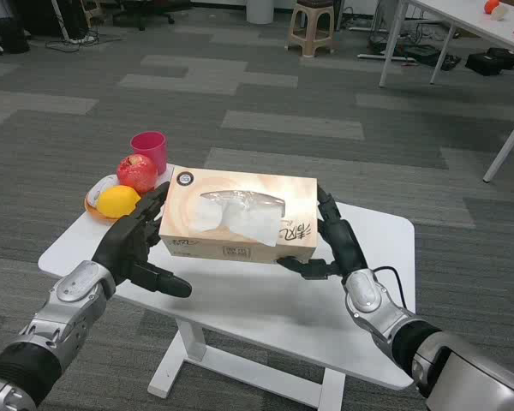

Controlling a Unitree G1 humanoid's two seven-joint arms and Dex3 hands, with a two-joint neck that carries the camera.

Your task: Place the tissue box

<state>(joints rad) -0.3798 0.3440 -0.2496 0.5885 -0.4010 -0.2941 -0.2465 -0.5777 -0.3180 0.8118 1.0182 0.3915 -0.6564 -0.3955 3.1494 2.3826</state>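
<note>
A tan tissue box (238, 216) with a clear plastic slot on top is held between my two hands above the white table (360, 317). My left hand (137, 244) presses against the box's left end, with its thumb stretched out below. On the opposite end, my right hand (334, 244) presses the right side, fingers curling under the front corner. The box looks level and lifted a little off the tabletop.
At the table's far left corner sit a pink cup (150, 150), a red apple (137, 173) and a yellow lemon (118, 202) on an orange plate (92, 208). Another white table (480, 26) and a stool (313, 26) stand across the carpet.
</note>
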